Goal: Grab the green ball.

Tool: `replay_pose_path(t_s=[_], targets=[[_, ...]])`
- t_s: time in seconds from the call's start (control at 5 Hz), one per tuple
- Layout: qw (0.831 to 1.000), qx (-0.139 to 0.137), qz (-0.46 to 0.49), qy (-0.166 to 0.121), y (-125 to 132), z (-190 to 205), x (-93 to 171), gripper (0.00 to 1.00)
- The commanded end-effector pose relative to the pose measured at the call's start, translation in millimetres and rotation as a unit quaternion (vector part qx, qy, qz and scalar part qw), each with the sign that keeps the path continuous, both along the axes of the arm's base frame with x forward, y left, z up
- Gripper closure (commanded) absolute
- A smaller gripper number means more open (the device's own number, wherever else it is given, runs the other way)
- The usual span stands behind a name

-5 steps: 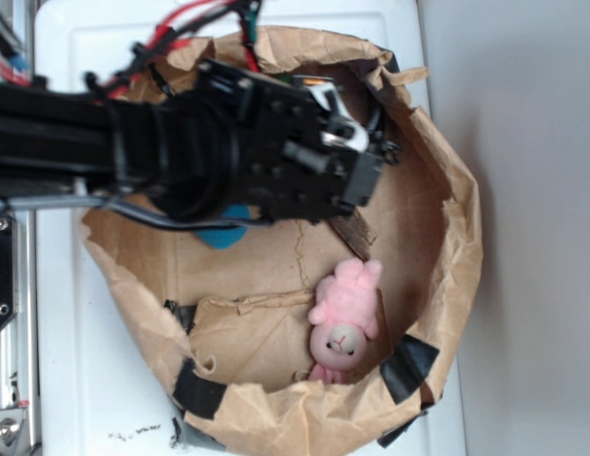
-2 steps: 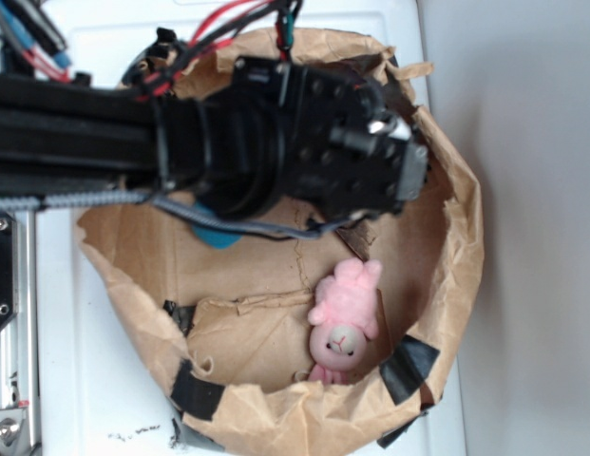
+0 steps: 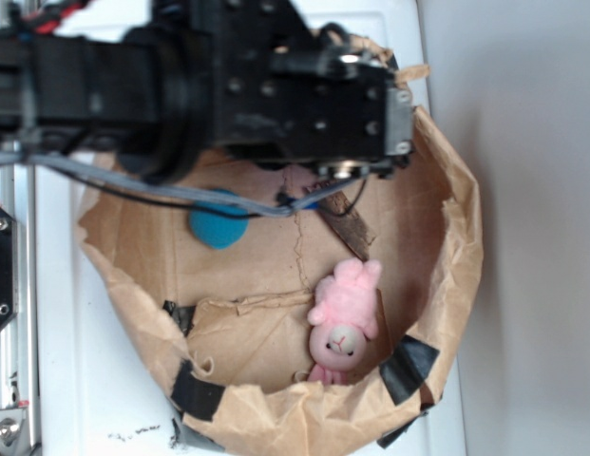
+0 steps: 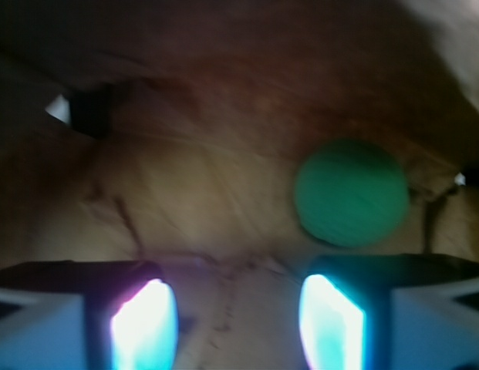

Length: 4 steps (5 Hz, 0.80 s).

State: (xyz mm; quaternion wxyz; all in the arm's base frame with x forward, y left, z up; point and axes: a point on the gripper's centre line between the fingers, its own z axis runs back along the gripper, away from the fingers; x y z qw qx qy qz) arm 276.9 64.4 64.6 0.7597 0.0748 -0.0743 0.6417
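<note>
Overhead, the black arm [image 3: 133, 85] reaches in from the left edge of the white surface [image 3: 76, 380] and lies nearly level across the upper part of the exterior view, its boxy wrist block covering the far rim of the brown paper bowl [image 3: 456, 237]. A grey cable [image 3: 180, 195] droops beneath it, just above the green ball [image 3: 217, 228].

The tool [image 4: 239, 308] cannot be made out in the exterior view, hidden under the wrist block. In the wrist view its two fingers [image 4: 143, 324] enter from the bottom edge, glowing pale blue-white, set wide apart with bare brown paper between them; nothing is held.

The green ball [image 4: 351, 193] sits on the paper floor ahead of the tool and off to the right in the wrist view, just beyond the right-hand finger tip and not between the two. It is apart from both fingers. The view is blurred, so its texture cannot be told; the exterior view shows it just below the arm, where it looks blue.

The green ball rests on the bowl floor toward the left side. A pink plush bunny [image 3: 344, 323] lies near the bowl's near-right wall, face toward the near rim. Strips of black tape [image 3: 409, 369] patch the crumpled rim at the near side, and a dark brown scrap [image 3: 350, 220] lies on the floor just below the wrist block.
</note>
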Motion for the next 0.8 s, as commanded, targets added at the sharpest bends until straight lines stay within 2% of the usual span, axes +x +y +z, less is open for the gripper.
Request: replay_pose_path(t_s=[0.0, 0.2, 0.6], targets=[[0.999, 0.01, 0.007, -0.038, 15, 5, 5, 0.0], [0.999, 0.021, 0.004, -0.043, 17, -3, 16, 0.0], [0.998, 0.055, 0.011, -0.014, 27, -9, 23, 0.0]])
